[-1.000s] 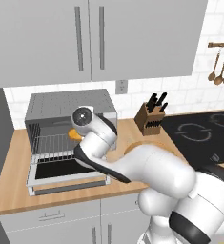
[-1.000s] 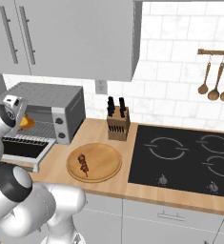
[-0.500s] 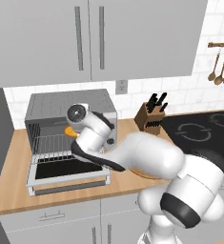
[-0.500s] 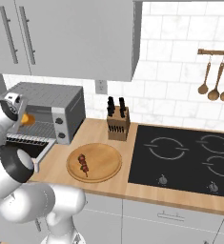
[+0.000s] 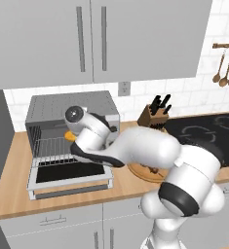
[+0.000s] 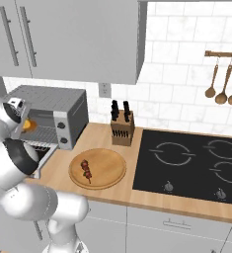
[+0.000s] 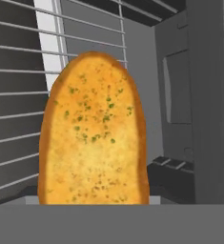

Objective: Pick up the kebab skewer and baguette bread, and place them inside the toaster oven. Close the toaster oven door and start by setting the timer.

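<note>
Tool clamped on golden-yellow oblong baguette bread (image 7: 93,131), at mouth of boxy silver toaster oven (image 5: 72,108), door down. Next, likely: lower onto wire rack (image 5: 52,146), release. Kebab skewer (image 6: 86,169) waits.

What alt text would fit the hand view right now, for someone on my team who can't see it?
A golden-yellow baguette bread slice flecked with green herbs stands close before the camera, held inside the open toaster oven. Behind it run the thin bars of the wire rack and the oven's dark grey inner walls.
</note>
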Motion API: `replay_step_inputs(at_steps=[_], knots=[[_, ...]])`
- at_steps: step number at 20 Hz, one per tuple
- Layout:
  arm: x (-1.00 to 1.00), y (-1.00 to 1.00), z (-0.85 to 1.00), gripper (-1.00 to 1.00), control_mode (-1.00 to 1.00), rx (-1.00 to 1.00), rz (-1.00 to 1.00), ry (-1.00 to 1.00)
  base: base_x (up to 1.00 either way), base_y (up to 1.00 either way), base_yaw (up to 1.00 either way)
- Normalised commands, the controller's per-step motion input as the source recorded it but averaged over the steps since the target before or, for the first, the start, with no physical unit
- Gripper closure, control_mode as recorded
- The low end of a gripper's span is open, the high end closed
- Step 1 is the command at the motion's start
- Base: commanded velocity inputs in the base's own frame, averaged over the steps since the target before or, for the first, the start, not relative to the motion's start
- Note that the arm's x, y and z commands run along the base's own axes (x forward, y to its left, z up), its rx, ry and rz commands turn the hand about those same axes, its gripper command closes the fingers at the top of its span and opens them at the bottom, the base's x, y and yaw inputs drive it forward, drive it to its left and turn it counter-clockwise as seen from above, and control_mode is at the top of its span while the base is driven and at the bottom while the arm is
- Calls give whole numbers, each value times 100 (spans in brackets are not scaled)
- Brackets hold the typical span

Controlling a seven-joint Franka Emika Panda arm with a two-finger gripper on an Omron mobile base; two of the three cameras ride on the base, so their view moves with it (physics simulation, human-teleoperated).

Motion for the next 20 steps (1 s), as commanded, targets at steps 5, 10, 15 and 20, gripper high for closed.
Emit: replay_step_inputs(at_steps=[5, 10, 15, 20], knots=[[21, 0, -20, 100, -100, 0, 0, 0, 0, 0, 0], [30, 0, 0, 100, -100, 0, 0, 0, 0, 0, 0], [28, 0, -4, 100, -100, 0, 0, 0, 0, 0, 0], [23, 0, -13, 100, -100, 0, 0, 0, 0, 0, 0]])
